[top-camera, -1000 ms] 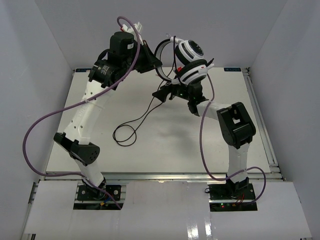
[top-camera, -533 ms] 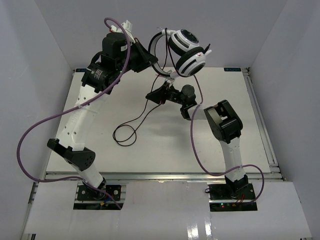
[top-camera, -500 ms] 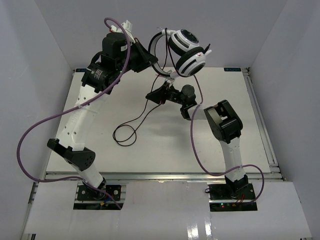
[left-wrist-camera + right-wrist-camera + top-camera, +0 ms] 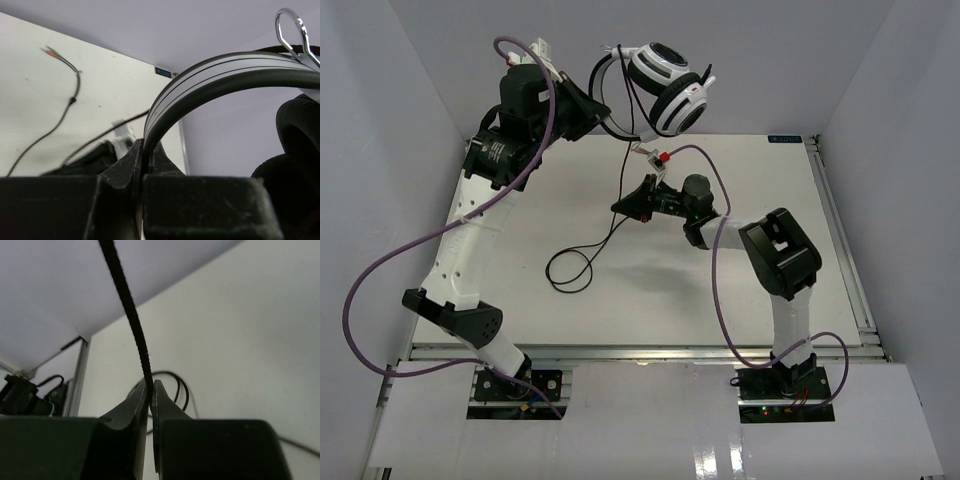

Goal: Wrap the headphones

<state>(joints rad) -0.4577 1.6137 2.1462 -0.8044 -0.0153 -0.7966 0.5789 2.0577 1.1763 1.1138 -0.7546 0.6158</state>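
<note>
Headphones [image 4: 665, 85] hang high, headband [image 4: 210, 75] clenched in the raised left jaws (right jaws, lower, pinch the cord [image 4: 131, 322]).

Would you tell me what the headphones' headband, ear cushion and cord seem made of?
Headband: likely glossy white plastic, smooth with thin black stripes. Ear cushion: soft black padding, perhaps leatherette, matte. Cord: black, finely ridged, possibly braided or rubber.

White arm links [image 4: 465, 240], black joints [image 4: 782, 255], looping purple cables [image 4: 713, 280].
</note>
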